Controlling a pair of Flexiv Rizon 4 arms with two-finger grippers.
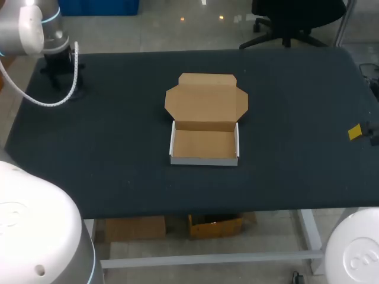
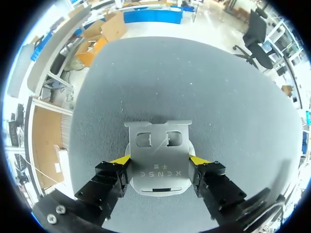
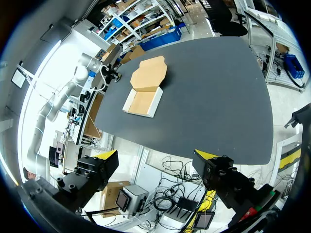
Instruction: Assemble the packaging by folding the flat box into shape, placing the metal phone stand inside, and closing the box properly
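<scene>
The box (image 1: pixel 204 142) sat open mid-desk (image 1: pixel 296 177), lid (image 1: pixel 206 100) flat behind it, wide desk on every side. The left jaws gripped the stand (image 2: pixel 158 150) by its 2 sides, near the far left corner. The right jaws gaped wide off the right edge, well apart from the box.

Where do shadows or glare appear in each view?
Head view: the box throws hardly any shadow. Left wrist view: a dark shadow on the table just ahead of the metal phone stand; no glare on it. Right wrist view: box evenly lit.
</scene>
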